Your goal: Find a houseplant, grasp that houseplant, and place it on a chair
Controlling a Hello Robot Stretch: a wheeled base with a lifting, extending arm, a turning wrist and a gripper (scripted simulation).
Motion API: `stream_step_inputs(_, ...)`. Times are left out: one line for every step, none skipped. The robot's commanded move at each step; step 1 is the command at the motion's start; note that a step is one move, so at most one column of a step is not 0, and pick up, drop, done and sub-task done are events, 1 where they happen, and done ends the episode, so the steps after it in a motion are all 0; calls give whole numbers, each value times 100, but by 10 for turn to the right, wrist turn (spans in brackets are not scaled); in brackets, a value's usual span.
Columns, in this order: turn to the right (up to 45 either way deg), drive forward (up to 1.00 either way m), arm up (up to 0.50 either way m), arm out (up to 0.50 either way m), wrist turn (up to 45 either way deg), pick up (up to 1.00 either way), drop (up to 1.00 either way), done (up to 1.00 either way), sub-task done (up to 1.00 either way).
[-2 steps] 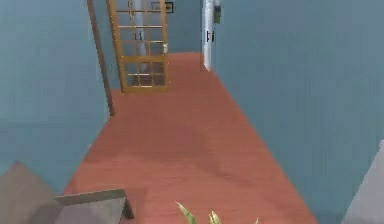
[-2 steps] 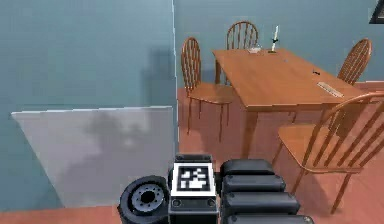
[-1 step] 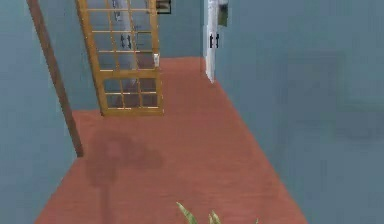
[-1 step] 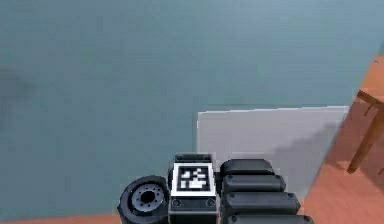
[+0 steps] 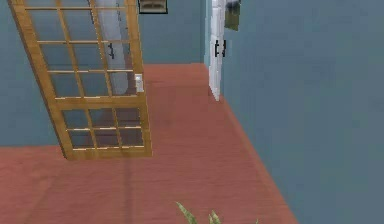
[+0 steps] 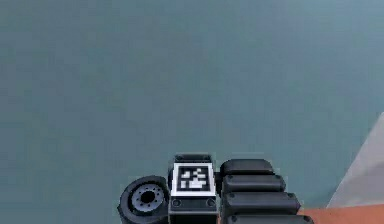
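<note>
- Forward view, bottom edge, just right of the middle: a few green pointed leaf tips (image 5: 192, 213) poke up into the picture (plant foliage by colour and shape; the pot and stem are cut off by the edge).
- The tips are thin, pale green and splayed upward. They stand in front of the reddish-brown plank floor (image 5: 190, 120).
- Forward view, left: a tall wood-framed door with a grid of glass panes (image 5: 90, 75) stands ajar, with its foot on the floor.
- Forward view, far end of the floor: a white door leaf (image 5: 215, 70) with a small dark handle (image 5: 220, 47), set against the plain blue-grey wall (image 5: 310, 110) that runs down the right side.
- Forward view, top edge: a small dark-framed picture (image 5: 152, 5) hangs on the back wall.
- Arm side view, bottom edge: the gripper (image 6: 145, 197) appears as a dark rounded body, low and left of a white square marker with black marks (image 6: 192, 180).
- Right of the marker lie the dark ribbed arm segments (image 6: 255, 190).
- The fingers cannot be made out, so neither their state nor whether anything is held can be told.
- Behind the gripper is flat blue-grey wall.
- Arm side view, lower right corner: a pale slanted surface (image 6: 365, 175) above a sliver of reddish floor.
- How the leaf tips lie relative to the gripper cannot be told.
</note>
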Motion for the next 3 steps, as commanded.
stream_step_inputs(30, 0, 0, 0, 0, 0, 0, 0, 0)
stream_step_inputs(0, 100, 0, 0, 0, 0, 0, 0, 0)
stream_step_inputs(0, 100, 0, 0, 0, 0, 0, 0, 0)
